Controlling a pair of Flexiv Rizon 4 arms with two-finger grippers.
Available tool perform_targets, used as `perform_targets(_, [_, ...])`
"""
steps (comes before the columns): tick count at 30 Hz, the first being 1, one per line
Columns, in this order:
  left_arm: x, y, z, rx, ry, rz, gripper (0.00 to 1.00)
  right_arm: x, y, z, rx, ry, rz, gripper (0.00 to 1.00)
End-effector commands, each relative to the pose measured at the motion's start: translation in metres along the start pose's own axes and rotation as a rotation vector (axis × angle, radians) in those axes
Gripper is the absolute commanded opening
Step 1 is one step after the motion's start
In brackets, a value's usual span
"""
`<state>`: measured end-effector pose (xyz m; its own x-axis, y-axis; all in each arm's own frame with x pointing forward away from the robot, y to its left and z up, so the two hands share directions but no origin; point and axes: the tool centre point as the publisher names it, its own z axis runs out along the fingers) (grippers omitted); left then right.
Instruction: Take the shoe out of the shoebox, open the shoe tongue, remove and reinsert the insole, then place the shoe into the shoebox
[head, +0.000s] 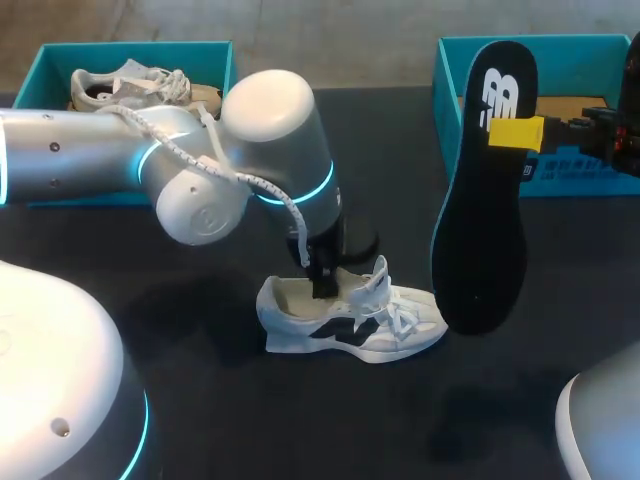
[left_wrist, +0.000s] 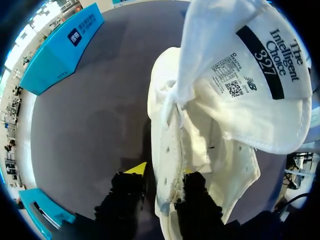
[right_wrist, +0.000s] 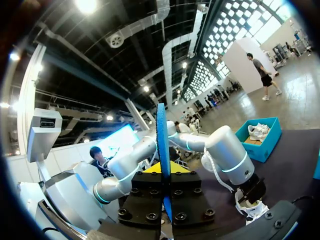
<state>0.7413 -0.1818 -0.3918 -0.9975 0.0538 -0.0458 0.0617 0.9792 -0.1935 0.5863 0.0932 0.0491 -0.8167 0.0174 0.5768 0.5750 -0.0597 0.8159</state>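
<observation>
Left pincer (left_wrist: 162, 172) closing on shoe (left_wrist: 210, 125) wall, right pincer (right_wrist: 162, 172) holds insole (right_wrist: 161, 135).

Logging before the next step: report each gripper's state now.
Left gripper: closing on the side wall of the white shoe.
Right gripper: shut on the black insole, out of the shoe.

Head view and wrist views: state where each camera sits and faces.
Head view: above and behind, looking down on the table; left gripper at the shoe, right gripper holding the insole.
Left wrist view: on that wrist, looking past its fingers into the shoe.
Right wrist view: on that wrist, facing the edge-on insole; left arm beyond.
All three show the shoe.
</observation>
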Motion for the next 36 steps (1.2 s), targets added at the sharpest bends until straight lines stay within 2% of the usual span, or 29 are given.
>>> perform_targets(1, [0.000,-0.002,0.004,-0.004,0.000,0.006,0.00,0.004,-0.007,-0.002,-0.012,-0.010,0.001,0.00])
perform_targets(8, [0.001,-0.001,-0.001,-0.001,-0.005,0.025,0.00,0.004,-0.007,-0.002,-0.012,-0.010,0.001,0.00])
perform_targets(18, [0.000,0.001,-0.034,0.033,-0.039,0.119,0.00,0.004,-0.007,-0.002,-0.012,-0.010,0.001,0.00])
perform_targets(24, [-0.002,0.004,-0.049,0.039,-0.012,0.151,0.00,0.004,-0.007,-0.002,-0.012,-0.010,0.001,0.00])
perform_targets(30, [0.001,0.011,-0.066,0.063,0.027,0.288,0.00,0.004,-0.007,-0.002,-0.012,-0.010,0.001,0.00])
perform_targets(36, [0.004,0.019,-0.081,0.065,0.010,0.493,0.00,0.004,-0.007,-0.002,-0.012,-0.010,0.001,0.00])
